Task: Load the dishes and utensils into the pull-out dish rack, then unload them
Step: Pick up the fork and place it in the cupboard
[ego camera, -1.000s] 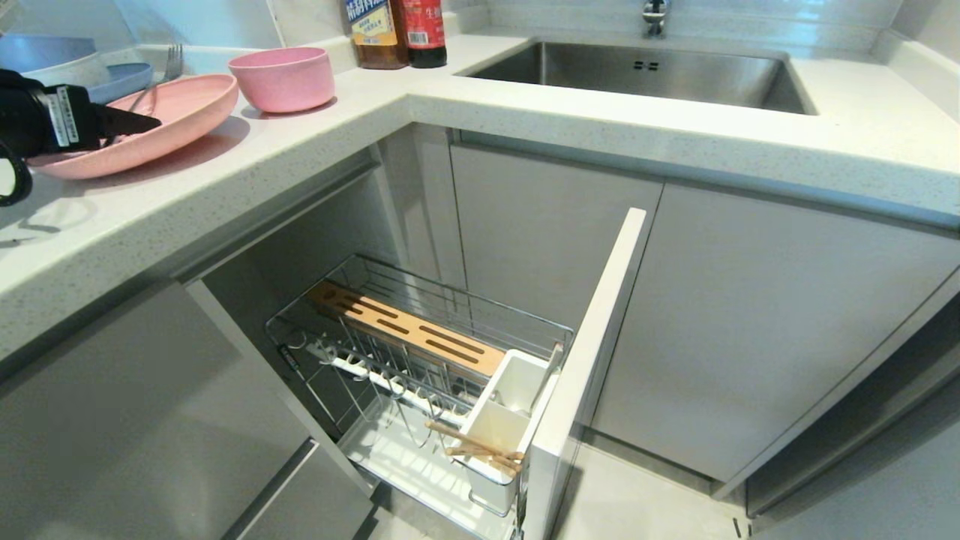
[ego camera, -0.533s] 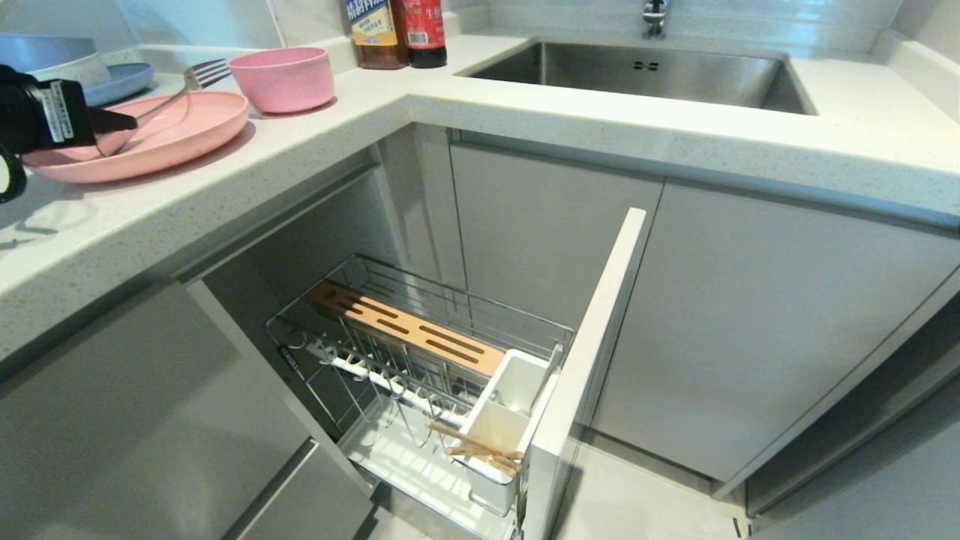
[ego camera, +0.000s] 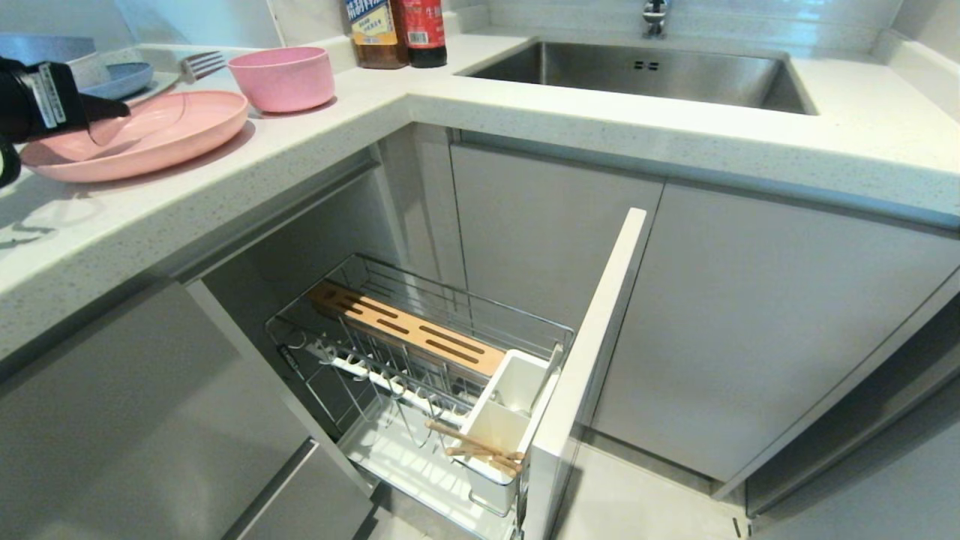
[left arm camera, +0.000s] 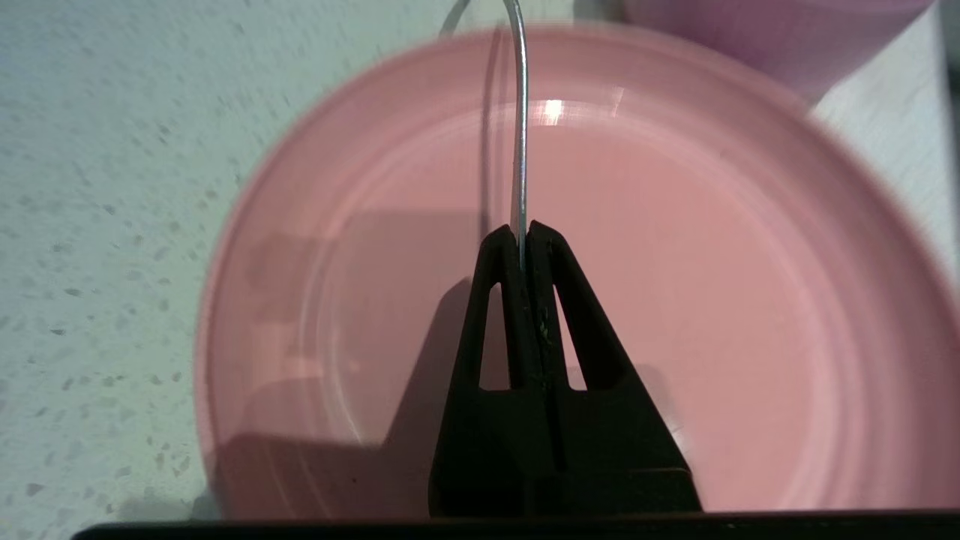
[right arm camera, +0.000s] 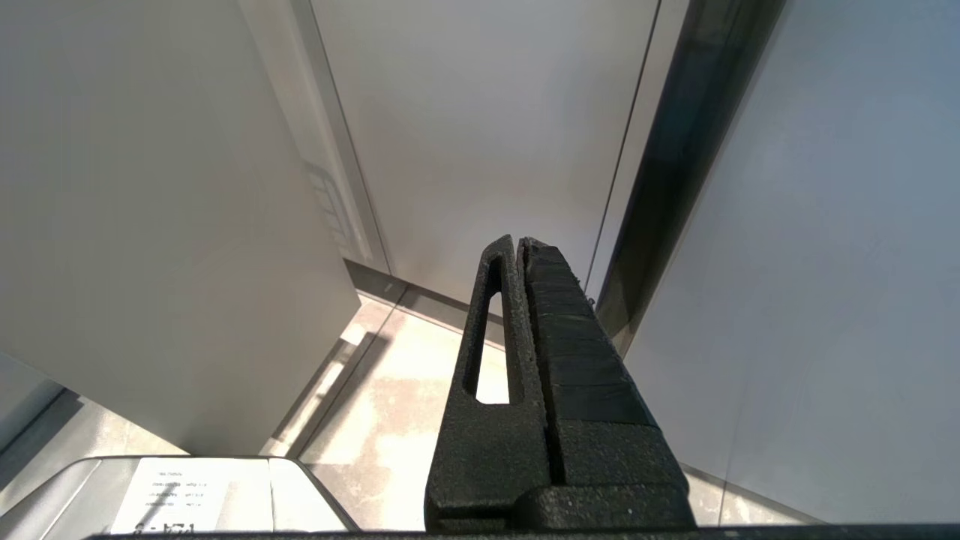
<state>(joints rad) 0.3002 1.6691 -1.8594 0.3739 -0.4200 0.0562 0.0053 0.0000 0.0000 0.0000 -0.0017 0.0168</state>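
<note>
Left gripper [left arm camera: 523, 238] clamped on fork [left arm camera: 517, 135] over pink plate [ego camera: 150, 139], pink bowl [ego camera: 283, 77] at two o'clock, blue dishes [ego camera: 112, 79] behind, perhaps stacked, right gripper [right arm camera: 519, 247] closed beside cabinets.

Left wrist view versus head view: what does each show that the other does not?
Only the left wrist view shows up close the left gripper shut on the fork handle above the pink plate. Only the head view shows the pull-out dish rack with chopsticks in its white cup, and the sink. Both show plate, fork, pink bowl and countertop.
</note>
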